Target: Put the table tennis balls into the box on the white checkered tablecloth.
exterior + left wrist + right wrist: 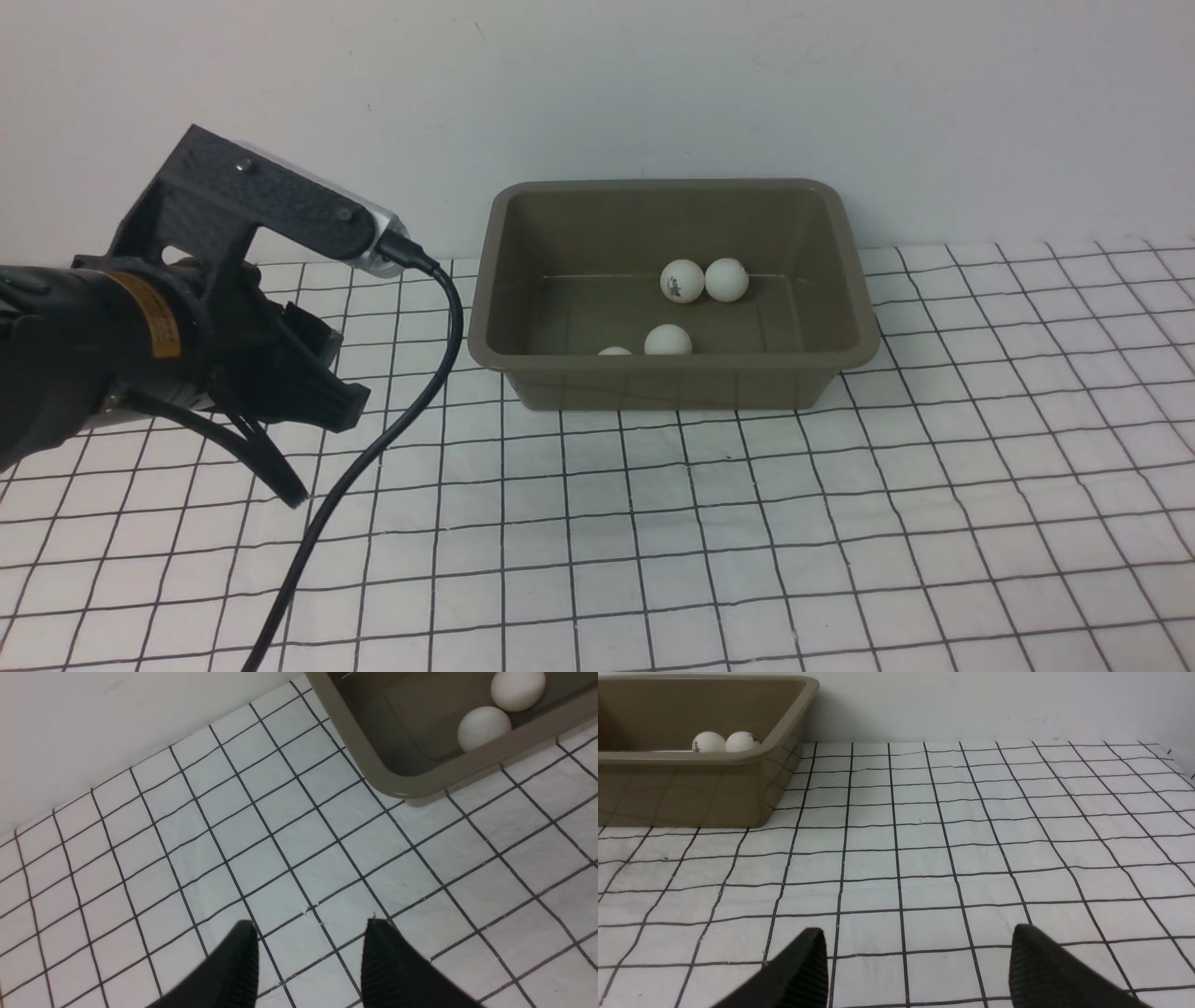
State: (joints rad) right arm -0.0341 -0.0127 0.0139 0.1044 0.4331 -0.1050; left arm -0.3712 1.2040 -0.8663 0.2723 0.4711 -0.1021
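Note:
The olive-grey box (845, 280) stands at the back of the white checkered tablecloth (747, 523). Several white table tennis balls lie inside it: two touching at the back (681, 280) (726, 279), one nearer the front (667, 340), and one half hidden behind the front wall (614, 351). My left gripper (313, 439) hangs open and empty above the cloth to the left of the box; its wrist view shows the jaws apart (310, 926) and the box corner (369, 760) with two balls (483, 728) (517, 689). My right gripper (917, 933) is open and empty, low over the cloth, with the box (691, 788) ahead of it.
A black cable (411, 411) trails from the left wrist camera down over the cloth to the front edge. A plain white wall (597, 93) stands right behind the box. The right arm is out of the front view.

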